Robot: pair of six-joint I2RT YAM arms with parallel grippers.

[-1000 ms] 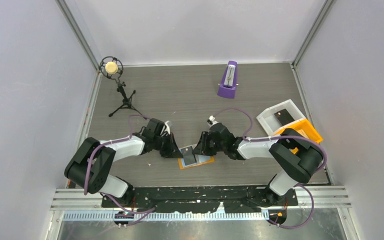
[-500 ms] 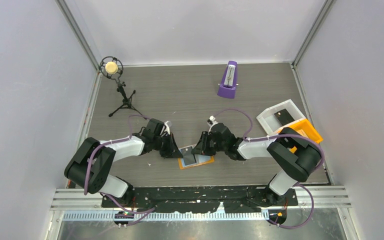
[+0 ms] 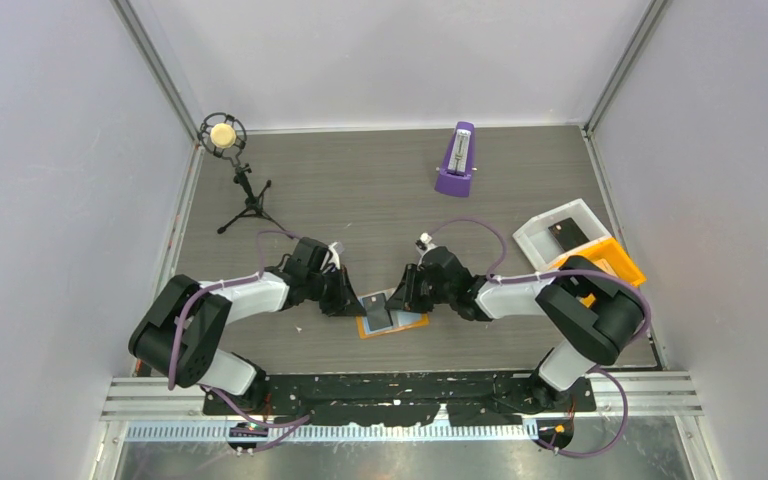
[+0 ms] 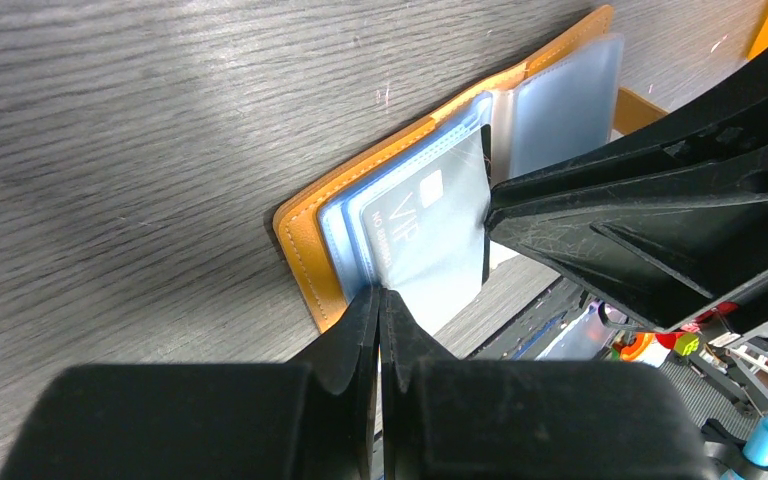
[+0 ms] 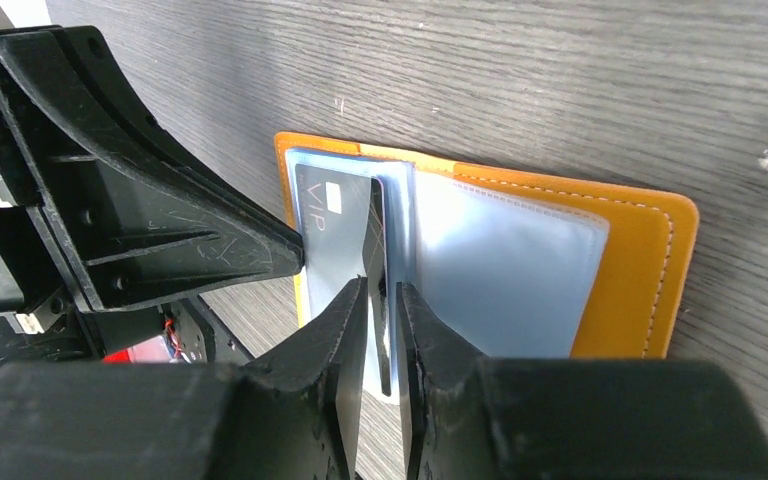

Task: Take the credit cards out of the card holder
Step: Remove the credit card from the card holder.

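Right gripper (image 5: 382, 285) is at a narrow gap, closing around the edge of the grey card (image 5: 325, 225). In the right wrist view I see that edge running straight up between the two fingers. Left gripper (image 4: 380, 292) is fully closed, tips pressed together. They sit at the lower edge of the card stack, low centre in the left wrist view. I can't tell whether a sleeve is caught between them.

I see the card holder (image 5: 640, 270) lying open and flat on the table (image 3: 380, 190). In the top view it's low centre, right between the two grippers. The orange cover faces down and the clear sleeves (image 5: 505, 270) face up.

The grey card has a chip and "VIP" print and sits on top of the stack, on the left half of the holder in the right wrist view. Light blue layers (image 4: 338, 235) show under it, but I can't tell card from sleeve there. I also can't tell how far the grey card is out of its pocket.

In the top view the purple metronome (image 3: 456, 160) stands upper centre and the microphone on a tripod (image 3: 225, 135) upper left. The white bin (image 3: 545, 222) and orange bin (image 3: 620, 262) touch each other at the right edge, well apart from the holder.
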